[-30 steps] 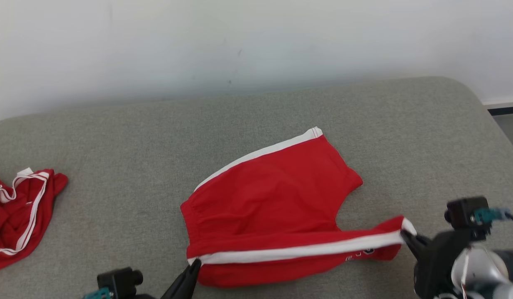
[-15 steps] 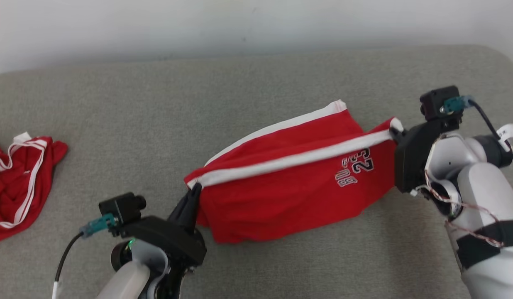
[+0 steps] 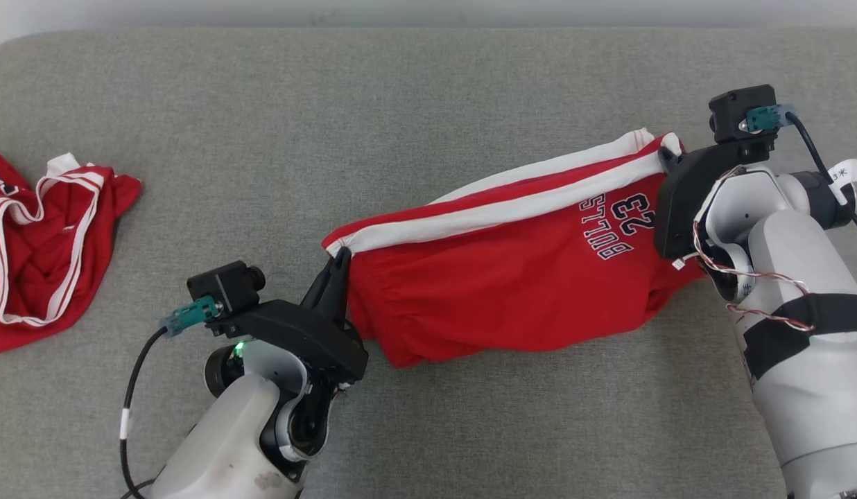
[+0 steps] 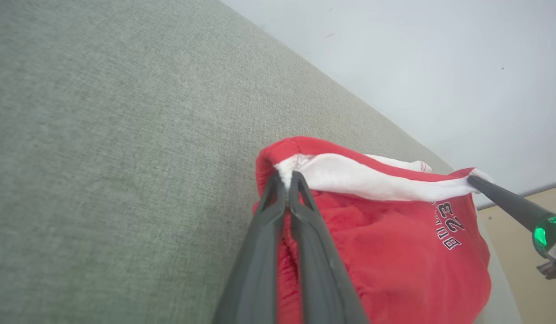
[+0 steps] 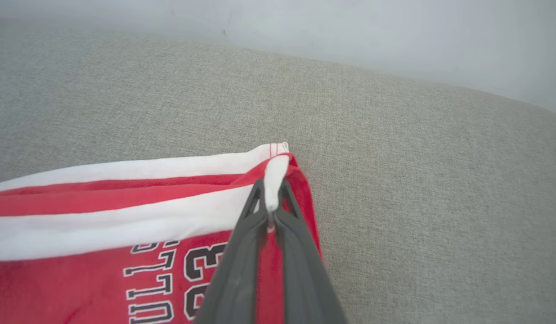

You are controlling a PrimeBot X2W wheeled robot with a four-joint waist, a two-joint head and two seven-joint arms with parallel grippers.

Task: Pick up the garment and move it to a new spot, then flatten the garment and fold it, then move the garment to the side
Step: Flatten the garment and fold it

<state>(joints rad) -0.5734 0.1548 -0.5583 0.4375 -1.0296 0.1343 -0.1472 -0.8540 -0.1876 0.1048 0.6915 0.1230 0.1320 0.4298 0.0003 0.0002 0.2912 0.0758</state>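
Now | garment (image 3: pixel 512 291) long axis left–right, right end farther | left end effector (image 3: pixel 341 256), right end effector (image 3: pixel 666 158) pinch corners

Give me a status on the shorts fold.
Done: red shorts gripped, left end effector and right end effector shut on opposite ends of one white stripe. In hand: that stripe is held close to the other one, so the fold looks underway. Left: lay it down, then move it aside on the grey cushion.
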